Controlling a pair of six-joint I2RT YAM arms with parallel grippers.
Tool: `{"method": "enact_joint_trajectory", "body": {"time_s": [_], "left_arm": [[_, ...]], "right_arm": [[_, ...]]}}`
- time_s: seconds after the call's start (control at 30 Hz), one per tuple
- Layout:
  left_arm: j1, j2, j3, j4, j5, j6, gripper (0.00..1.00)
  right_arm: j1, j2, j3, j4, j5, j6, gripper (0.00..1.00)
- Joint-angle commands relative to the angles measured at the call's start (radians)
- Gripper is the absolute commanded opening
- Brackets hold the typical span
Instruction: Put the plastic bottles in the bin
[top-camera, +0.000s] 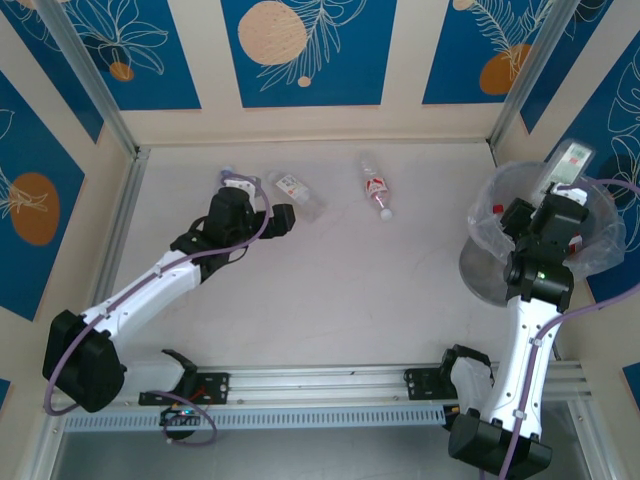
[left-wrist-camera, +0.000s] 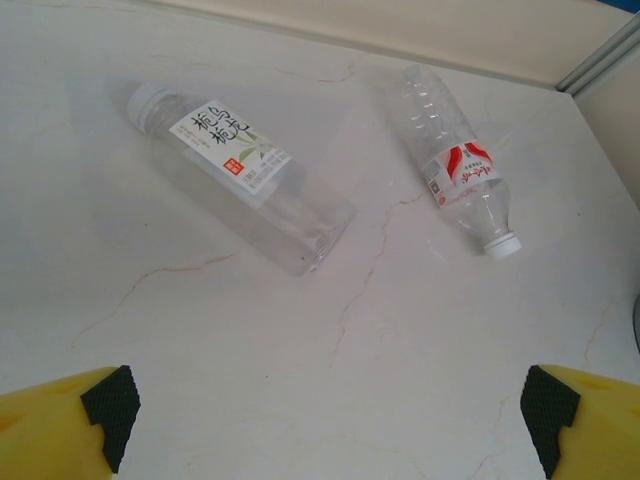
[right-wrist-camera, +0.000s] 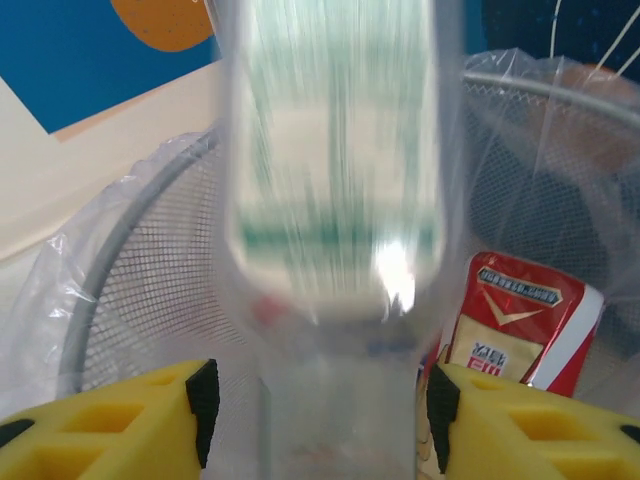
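The right gripper (right-wrist-camera: 320, 405) stands spread, its pads just clear of a blurred green-labelled bottle (right-wrist-camera: 335, 180) that stands upright between them, above the mesh bin (right-wrist-camera: 120, 260) with its clear liner; a red-labelled bottle (right-wrist-camera: 520, 320) lies inside the bin. The left gripper (left-wrist-camera: 325, 420) is spread wide over the table (left-wrist-camera: 250, 350), and two clear bottles lie beyond it: a white-labelled bottle (left-wrist-camera: 240, 185) and, apart to its right, a white-capped bottle (left-wrist-camera: 460, 175)

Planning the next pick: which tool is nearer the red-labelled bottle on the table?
Left. The left tool hovers a little left of the red-labelled bottle; the right tool is far right of it, over the bin.
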Motion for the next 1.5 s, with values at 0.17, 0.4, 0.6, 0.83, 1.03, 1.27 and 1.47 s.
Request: {"method": "enact_joint_trajectory", "body": {"time_s": [0.17,0.4,0.6,0.83,1.03,1.27,1.47], "left_arm": [[-0.004,0.042,0.063,-0.02,0.026,-0.025,0.99],[-0.004,0.071,0.088,-0.025,0.036,-0.039,0.99],[-0.004,0.091,0.098,-0.021,0.048,-0.063,0.99],[-0.004,0.101,0.108,-0.033,0.049,-0.066,0.99],[-0.004,0.097,0.125,-0.061,0.039,-0.055,0.99],[-0.005,0.093,0.113,-0.064,0.032,-0.069,0.99],[-0.004,0.104,0.12,-0.064,0.035,-0.079,0.99]], "right_arm": [[-0.002,-0.022,-0.011,-0.011,-0.021,0.027,0.73],[-0.003,-0.022,0.005,-0.038,-0.044,0.042,0.99],[-0.003,-0.022,0.02,-0.045,-0.108,0.055,0.99],[-0.029,0.09,0.108,-0.083,-0.119,0.03,0.99],[-0.056,0.25,0.192,-0.095,-0.17,0.031,1.0],[-0.083,0.374,0.25,-0.141,-0.297,0.03,1.0],[-0.079,0.284,0.217,-0.138,-0.496,0.036,0.99]]}}
